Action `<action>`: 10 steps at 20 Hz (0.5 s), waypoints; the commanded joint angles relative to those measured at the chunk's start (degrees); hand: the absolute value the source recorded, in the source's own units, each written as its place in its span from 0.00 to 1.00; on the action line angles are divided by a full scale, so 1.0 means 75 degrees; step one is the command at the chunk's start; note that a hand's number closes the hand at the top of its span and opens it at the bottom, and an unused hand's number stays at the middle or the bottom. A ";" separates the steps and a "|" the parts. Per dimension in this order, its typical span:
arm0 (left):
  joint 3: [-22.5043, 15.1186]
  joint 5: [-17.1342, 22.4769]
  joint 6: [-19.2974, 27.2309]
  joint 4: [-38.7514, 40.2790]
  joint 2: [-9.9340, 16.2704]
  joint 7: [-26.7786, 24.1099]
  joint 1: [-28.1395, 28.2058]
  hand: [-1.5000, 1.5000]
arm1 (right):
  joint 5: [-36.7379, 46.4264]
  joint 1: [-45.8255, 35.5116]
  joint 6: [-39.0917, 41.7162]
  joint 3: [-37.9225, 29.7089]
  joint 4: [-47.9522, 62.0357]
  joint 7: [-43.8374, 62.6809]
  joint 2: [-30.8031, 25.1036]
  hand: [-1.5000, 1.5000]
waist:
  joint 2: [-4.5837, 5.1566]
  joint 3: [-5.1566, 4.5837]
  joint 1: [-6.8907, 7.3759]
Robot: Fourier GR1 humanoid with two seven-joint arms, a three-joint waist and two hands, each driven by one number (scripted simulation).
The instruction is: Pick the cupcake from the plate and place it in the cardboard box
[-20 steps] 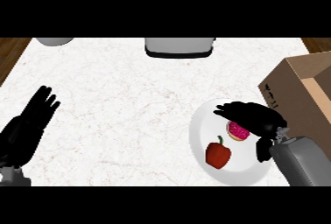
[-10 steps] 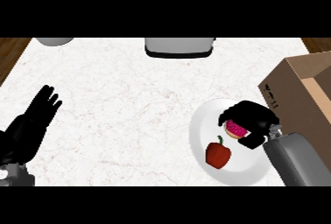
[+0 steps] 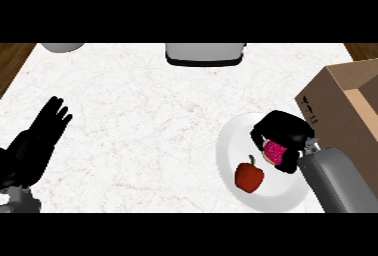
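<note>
Black right hand (image 3: 284, 132), open a second ago, now clenched round pink cupcake (image 3: 274, 151) on white plate (image 3: 236, 135), near cardboard box (image 3: 347, 107); grasp made, lift next; left hand (image 3: 40, 137) resting open.

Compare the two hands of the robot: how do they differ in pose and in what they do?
The left hand rests open at the left edge, fingers straight, holding nothing; the right hand is curled round the pink cupcake. The left hand lies over bare counter, the right over the plate. Both are black.

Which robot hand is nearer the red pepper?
Right. The right robot hand is on the plate just above the red pepper; the left robot hand rests far across the counter.
</note>
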 commanded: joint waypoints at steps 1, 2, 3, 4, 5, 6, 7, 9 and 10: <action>0.0297 0.0258 -0.0215 -0.0113 0.0256 0.0208 -0.0053 0.50 | 0.0158 0.0271 -0.0411 -0.0057 0.0111 -0.0200 0.0101 1.00 | -0.0001 0.0000 -0.0003; 0.0055 0.0027 0.0069 -0.0072 0.0059 0.0265 -0.0163 0.50 | -0.0069 0.0030 0.0086 -0.0669 -0.0005 0.0882 0.0346 1.00 | -0.0006 -0.0001 -0.0032; 0.0032 0.0104 -0.0073 -0.0467 0.0090 0.0282 0.0220 0.50 | 0.0035 0.0006 0.0018 -0.1034 0.0363 0.2057 0.0949 1.00 | -0.0021 0.0002 0.0048; 0.0178 0.0116 -0.0005 -0.0214 0.0087 0.0082 0.0056 0.50 | -0.0013 0.0046 -0.0072 -0.1554 0.0467 0.2627 0.0979 1.00 | -0.0006 -0.0003 -0.0048; 0.0272 0.0078 -0.0048 -0.0104 0.0215 0.0061 0.0119 0.50 | 0.0069 0.0102 -0.0235 -0.1856 0.0598 0.3464 0.1363 1.00 | 0.0009 -0.0006 -0.0061; 0.0189 0.0089 0.0073 -0.0215 0.0049 0.0111 0.0077 0.50 | -0.0045 0.0234 -0.0441 -0.2439 0.0623 0.3938 0.1330 1.00 | -0.0007 0.0001 -0.0219; 0.0248 0.0062 0.0115 -0.0181 0.0110 0.0145 0.0036 0.50 | -0.0051 0.0226 -0.0487 -0.2767 0.0560 0.4659 0.1597 1.00 | -0.0028 -0.0006 -0.0320; 0.0182 0.0120 -0.0075 -0.0211 0.0132 0.0100 0.0163 0.50 | 0.0394 -0.0098 -0.0914 -0.2789 0.0358 0.6006 0.2203 1.00 | -0.0035 -0.0016 -0.0077; 0.0273 0.0151 -0.0064 -0.0094 0.0230 0.0174 0.0011 0.50 | 0.0493 -0.0149 -0.0981 -0.2830 0.0185 0.6434 0.2322 1.00 | -0.0029 -0.0015 -0.0116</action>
